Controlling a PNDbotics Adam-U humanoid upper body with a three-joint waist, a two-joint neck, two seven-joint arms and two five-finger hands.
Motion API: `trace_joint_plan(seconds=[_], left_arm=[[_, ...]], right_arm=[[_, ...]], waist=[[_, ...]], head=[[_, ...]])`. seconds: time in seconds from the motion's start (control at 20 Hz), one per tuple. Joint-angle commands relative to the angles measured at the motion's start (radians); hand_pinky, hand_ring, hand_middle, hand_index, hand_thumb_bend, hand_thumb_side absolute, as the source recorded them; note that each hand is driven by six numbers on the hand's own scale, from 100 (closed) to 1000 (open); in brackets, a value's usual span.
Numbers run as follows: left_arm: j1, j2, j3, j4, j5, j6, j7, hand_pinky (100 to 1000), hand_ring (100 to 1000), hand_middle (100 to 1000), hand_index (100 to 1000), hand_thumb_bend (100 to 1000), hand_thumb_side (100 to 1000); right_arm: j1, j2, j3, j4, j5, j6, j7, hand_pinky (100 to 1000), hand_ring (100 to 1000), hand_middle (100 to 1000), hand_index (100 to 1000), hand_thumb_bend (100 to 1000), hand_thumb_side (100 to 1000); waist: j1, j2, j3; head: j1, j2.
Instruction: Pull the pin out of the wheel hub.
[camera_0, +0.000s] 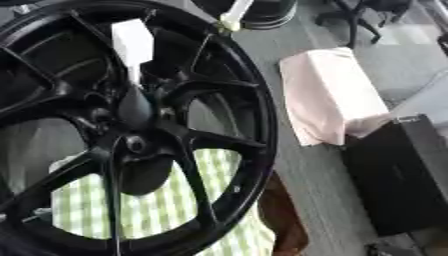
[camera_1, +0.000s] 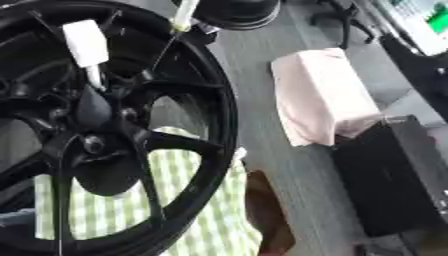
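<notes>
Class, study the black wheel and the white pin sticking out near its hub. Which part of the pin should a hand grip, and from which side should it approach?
Grip the pin by its broad white block, the widest part and the end that stands clear of the wheel. The thin stem below runs down between the spokes toward the hub, leaving little room there. Probably approach from the open side facing the camera, then pull along the stem's line. Neither hand is in view.

Both views look down from the robot's head, close to a black wheel (camera_0: 131, 130) that fills the left two thirds of each. The floor appears tilted. The right eye view sits slightly further right, showing more of the far right corner. They share the wheel, a pale bundle (camera_1: 319, 95) and a black box (camera_0: 402, 175) at right.
</notes>
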Motion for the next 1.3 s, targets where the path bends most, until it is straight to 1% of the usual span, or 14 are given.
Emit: trace_joint_plan(seconds=[0.05,0.15,0.25,0.35,0.4,0.45,0.6,0.65,0.7,0.75,0.95,1.0,1.05,1.3], left_arm=[[-0.001,0.013,0.019,-0.016,-0.007,-0.007,0.01,870,627,600,751,380,611],[0.0,0.011,0.022,-0.016,-0.009,-0.01,0.013,869,627,600,751,381,610],[0.001,0.01,0.024,-0.016,-0.009,-0.011,0.016,869,627,600,751,381,609],[0.0,0.009,0.025,-0.016,-0.008,-0.012,0.017,869,627,601,751,381,608],[-0.001,0.008,0.025,-0.016,-0.008,-0.013,0.018,869,627,601,751,381,608],[-0.001,0.008,0.025,-0.016,-0.007,-0.013,0.017,869,627,601,751,382,608],[-0.002,0.007,0.025,-0.016,-0.005,-0.013,0.017,869,627,601,751,381,608],[-0.002,0.007,0.026,-0.016,-0.005,-0.013,0.017,869,627,601,751,381,608],[-0.001,0.007,0.026,-0.016,-0.005,-0.014,0.017,869,627,601,751,382,608],[-0.001,0.006,0.027,-0.016,-0.005,-0.014,0.018,870,627,601,751,381,607],[0.003,0.004,0.028,-0.016,-0.005,-0.012,0.02,870,627,601,751,380,608],[0.003,0.004,0.028,-0.016,-0.005,-0.011,0.02,870,627,601,751,380,608],[0.004,0.004,0.027,-0.016,-0.005,-0.011,0.02,870,627,601,751,381,608],[0.003,0.005,0.027,-0.016,-0.004,-0.011,0.019,870,628,601,751,380,609]], right_arm=[[0.095,0.013,-0.112,0.006,0.07,-0.01,-0.104,915,942,200,398,100,483],[0.173,0.058,-0.154,0.024,0.14,-0.015,-0.149,911,938,203,401,100,448],[0.239,0.107,-0.185,0.038,0.218,-0.017,-0.183,908,938,209,406,100,422],[0.289,0.154,-0.201,0.046,0.289,-0.015,-0.202,907,942,225,419,100,344],[0.308,0.176,-0.205,0.048,0.319,-0.011,-0.206,908,944,228,422,100,324],[0.323,0.199,-0.208,0.051,0.341,-0.006,-0.209,909,949,239,433,100,335],[0.355,0.253,-0.217,0.061,0.384,0.013,-0.209,913,981,344,526,100,269],[0.363,0.267,-0.219,0.065,0.393,0.02,-0.206,924,1000,501,704,100,184],[0.37,0.281,-0.222,0.07,0.4,0.027,-0.201,929,1000,546,752,100,158],[0.378,0.294,-0.226,0.079,0.407,0.037,-0.194,968,1000,729,872,100,100],[0.39,0.329,-0.251,0.129,0.416,0.099,-0.195,1000,1000,779,897,100,100],[0.39,0.335,-0.256,0.138,0.409,0.111,-0.201,1000,1000,777,896,100,100],[0.39,0.339,-0.26,0.145,0.4,0.12,-0.21,1000,1000,756,873,100,100],[0.385,0.341,-0.26,0.14,0.36,0.145,-0.271,1000,1000,755,871,100,100]], waist=[[0.013,-0.013,-0.002],[0.019,-0.012,0.0],[0.025,-0.012,0.002],[0.029,-0.012,0.003],[0.031,-0.012,0.003],[0.033,-0.013,0.003],[0.036,-0.014,0.003],[0.037,-0.013,0.004],[0.038,-0.013,0.004],[0.038,-0.014,0.004],[0.038,-0.014,0.002],[0.038,-0.014,0.002],[0.038,-0.014,0.001],[0.041,-0.014,0.0]], head=[[0.032,-0.035],[0.039,-0.044],[0.043,-0.052],[0.044,-0.056],[0.043,-0.056],[0.042,-0.055],[0.036,-0.058],[0.036,-0.059],[0.035,-0.061],[0.035,-0.062],[0.029,-0.072],[0.029,-0.075],[0.029,-0.076],[0.027,-0.076]])
